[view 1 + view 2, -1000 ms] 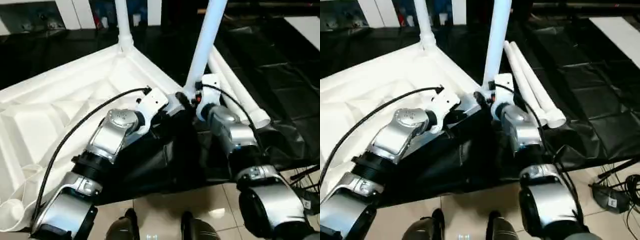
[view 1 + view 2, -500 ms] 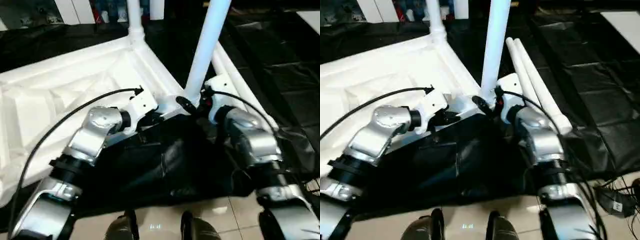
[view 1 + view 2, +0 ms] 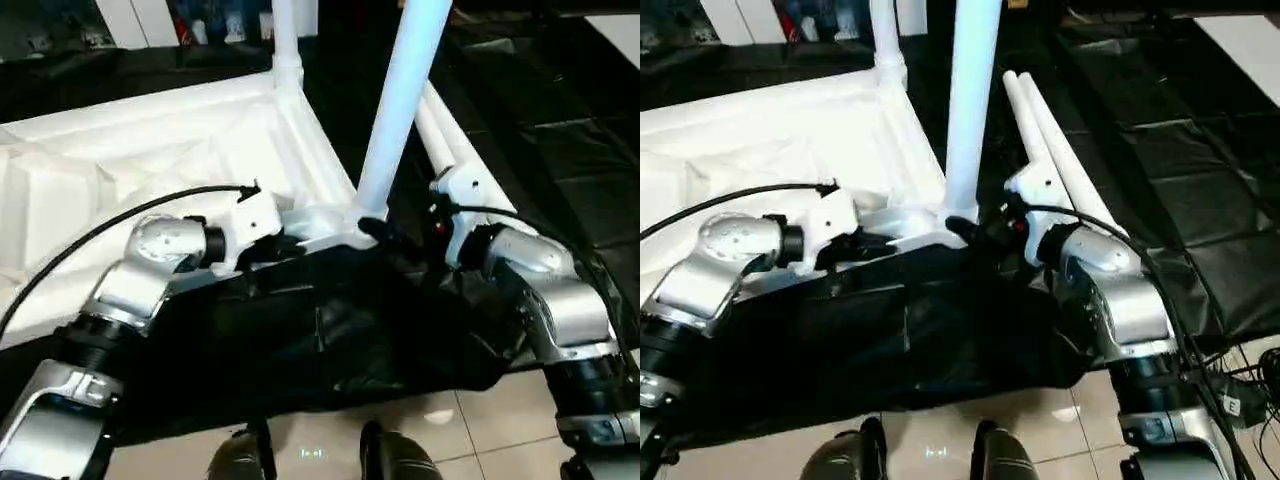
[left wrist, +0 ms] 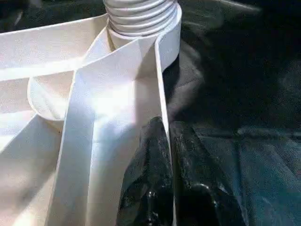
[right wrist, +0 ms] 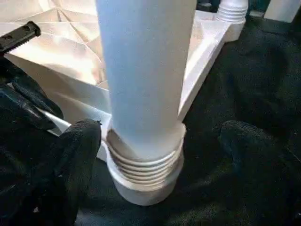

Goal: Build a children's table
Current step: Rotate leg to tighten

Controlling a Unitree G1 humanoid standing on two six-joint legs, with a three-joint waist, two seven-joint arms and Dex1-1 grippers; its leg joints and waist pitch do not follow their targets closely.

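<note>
The white tabletop (image 3: 150, 150) lies underside up on a black sheet. One white leg (image 3: 400, 110) stands upright in the near corner socket, its ribbed base (image 5: 143, 165) seated in it. Another leg (image 3: 285, 40) stands in the far corner. Two loose legs (image 3: 1060, 150) lie side by side on the sheet to the right. My left gripper (image 3: 295, 235) is shut on the tabletop's thin rim (image 4: 162, 84), just beside the near socket. Around the base of the near leg, my right gripper (image 5: 164, 146) stands open, one finger (image 5: 80, 155) on each side.
The black sheet (image 3: 330, 340) bunches up between my arms and hangs over the near edge. Below it are beige floor tiles and my feet (image 3: 400, 460). Cables (image 3: 1250, 390) lie at the lower right. White cabinet fronts (image 3: 130, 15) stand at the back.
My right gripper's jaws have spread wider around the near leg, and its wrist has drawn back to the right. The tabletop has shifted. The left gripper keeps its hold.
</note>
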